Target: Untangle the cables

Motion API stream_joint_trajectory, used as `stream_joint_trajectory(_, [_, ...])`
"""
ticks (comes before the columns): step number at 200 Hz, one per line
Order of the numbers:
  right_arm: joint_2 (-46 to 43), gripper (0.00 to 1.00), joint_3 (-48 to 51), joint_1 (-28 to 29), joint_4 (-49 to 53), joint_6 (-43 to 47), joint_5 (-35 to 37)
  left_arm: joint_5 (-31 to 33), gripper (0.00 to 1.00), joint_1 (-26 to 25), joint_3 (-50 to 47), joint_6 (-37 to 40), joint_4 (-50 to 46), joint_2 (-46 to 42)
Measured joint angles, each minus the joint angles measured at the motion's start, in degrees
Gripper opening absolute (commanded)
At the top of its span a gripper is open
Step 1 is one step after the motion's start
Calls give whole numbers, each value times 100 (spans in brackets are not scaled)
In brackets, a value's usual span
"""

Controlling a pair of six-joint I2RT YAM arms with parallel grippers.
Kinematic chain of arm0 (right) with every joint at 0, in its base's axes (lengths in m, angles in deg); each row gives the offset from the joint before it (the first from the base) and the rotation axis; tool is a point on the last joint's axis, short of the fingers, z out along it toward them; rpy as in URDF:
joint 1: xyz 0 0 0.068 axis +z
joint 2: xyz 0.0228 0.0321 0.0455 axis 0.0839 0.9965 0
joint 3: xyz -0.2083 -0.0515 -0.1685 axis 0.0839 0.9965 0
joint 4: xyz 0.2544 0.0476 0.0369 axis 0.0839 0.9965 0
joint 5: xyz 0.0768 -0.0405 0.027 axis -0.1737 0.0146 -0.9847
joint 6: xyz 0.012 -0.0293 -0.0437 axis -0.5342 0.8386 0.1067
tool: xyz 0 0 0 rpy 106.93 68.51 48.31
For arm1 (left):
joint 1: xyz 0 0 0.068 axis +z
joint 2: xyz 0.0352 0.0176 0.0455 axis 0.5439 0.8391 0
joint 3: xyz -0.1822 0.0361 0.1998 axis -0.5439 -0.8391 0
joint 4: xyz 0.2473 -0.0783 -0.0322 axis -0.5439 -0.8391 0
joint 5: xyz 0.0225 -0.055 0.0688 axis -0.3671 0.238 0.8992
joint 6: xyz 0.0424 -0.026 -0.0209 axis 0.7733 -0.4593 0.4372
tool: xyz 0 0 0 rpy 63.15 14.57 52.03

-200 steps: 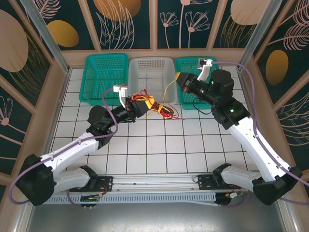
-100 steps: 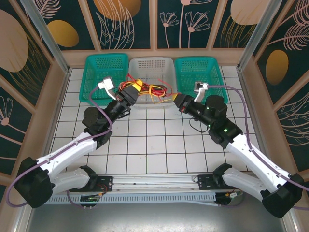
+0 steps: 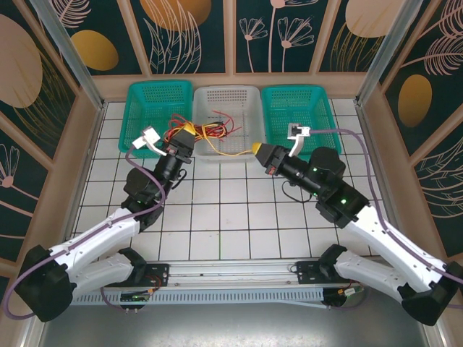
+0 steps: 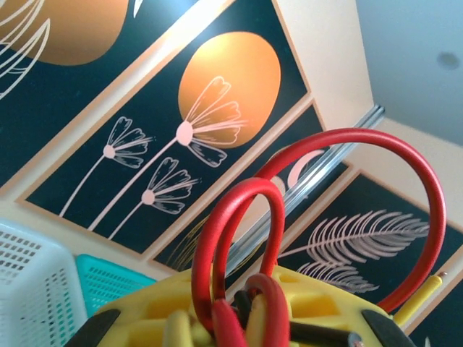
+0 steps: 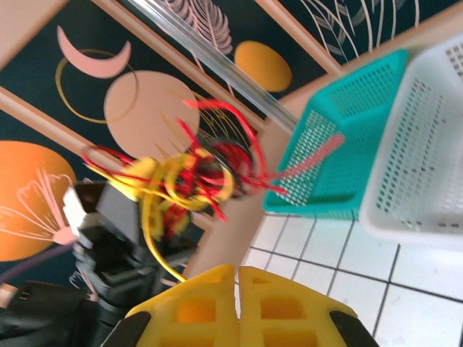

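While the right gripper (image 3: 259, 150) sits closed, apparently pinching one yellow strand (image 3: 235, 153), that strand runs leftward to the cables (image 3: 201, 131). They are bunched in the clamped left gripper (image 3: 182, 137), the farther one, aloft over the white basket's (image 3: 246, 97) front rim.

- The cables (image 3: 206, 131) are hanging off the counter (image 3: 217, 210) as a loose tangle of thin red and yellow wires, above the white basket's (image 3: 239, 97) near left part.
- The left pincer (image 3: 184, 137) is clamping the tangle's left end, with two red loops (image 4: 405, 210) arching up from between its yellow pads.
- One yellow strand (image 3: 233, 152) is running right from the tangle, sagging slightly, to the right pincer (image 3: 258, 149), which is pinching it between closed pads.
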Motion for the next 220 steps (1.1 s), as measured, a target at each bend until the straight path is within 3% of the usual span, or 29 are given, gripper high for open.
stream_joint_trajectory(80, [509, 0, -1976, -61, 1285, 785, 581, -1974, 0, 0, -385, 472, -245, -15])
stream_joint_trajectory(123, [1217, 0, -3036, -835, 2234, 914, 863, -2771, 0, 0, -490, 227, 256, -15])
stream_joint_trajectory(165, [1443, 0, -2892, -1759, 2669, 745, 380, -3346, 0, 0, -494, -284, 787, 83])
stream_joint_trajectory(220, [1423, 0, -1316, -2015, 2245, 269, -177, -3652, 0, 0, -210, -872, 1283, 212])
